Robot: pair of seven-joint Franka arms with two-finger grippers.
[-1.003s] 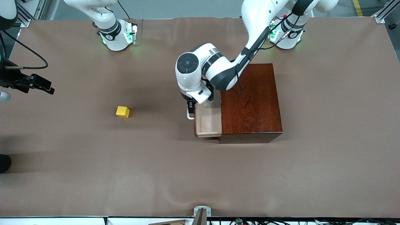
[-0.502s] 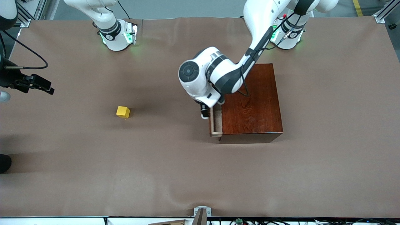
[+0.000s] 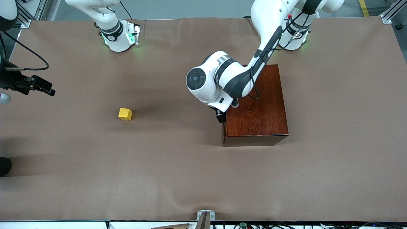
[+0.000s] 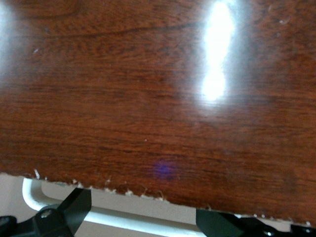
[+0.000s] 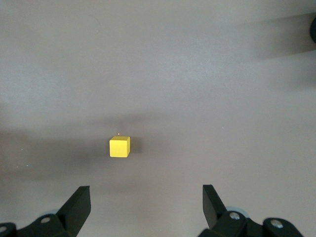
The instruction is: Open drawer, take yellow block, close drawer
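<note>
The yellow block (image 3: pixel 125 114) sits on the brown table, well away from the cabinet toward the right arm's end. It also shows in the right wrist view (image 5: pixel 119 146). The dark reddish-brown cabinet (image 3: pixel 256 101) has its drawer pushed fully in. My left gripper (image 3: pixel 220 118) is at the cabinet's front face. In the left wrist view my left gripper (image 4: pixel 143 213) is open, and the drawer's white bar handle (image 4: pixel 148 223) runs between its fingers. My right gripper (image 5: pixel 146 197) is open and empty above the table. It waits at the table's edge at the right arm's end (image 3: pixel 51 92).
The brown table cover (image 3: pixel 178 171) is bare around the block and nearer the front camera. The cabinet's glossy top (image 4: pixel 158 98) fills most of the left wrist view. A metal bracket (image 3: pixel 205 216) sits at the table's front edge.
The drawer has slid from open to fully shut. My left gripper moved with the handle toward the cabinet. The block and the right arm have not moved.
</note>
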